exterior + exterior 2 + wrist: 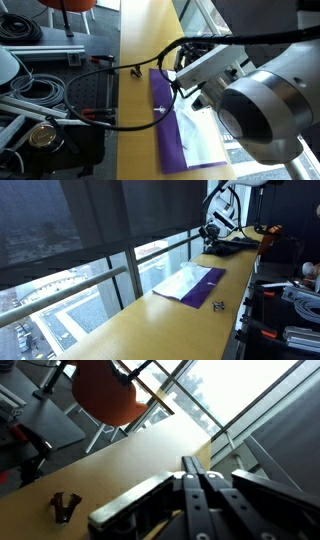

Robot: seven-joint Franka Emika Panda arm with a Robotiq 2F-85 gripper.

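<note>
My gripper [197, 461] is shut, its two black fingers pressed together with nothing between them. It hangs above the long wooden counter [130, 470] beside the window. In an exterior view the gripper [210, 235] hovers over the far end of the counter. A small black clip [66, 506] lies on the wood ahead and to the left of the fingers; it also shows in both exterior views [133, 71] [218, 305]. A purple cloth [165, 125] [205, 280] with a white sheet [183, 280] on it lies between the clip and the arm.
The window glass and railing [100, 270] run along one side of the counter. Coiled black cables [40, 90] and gear lie on the floor side. An orange chair [105, 390] stands beyond the counter. The arm's bulk [255, 110] fills the near right.
</note>
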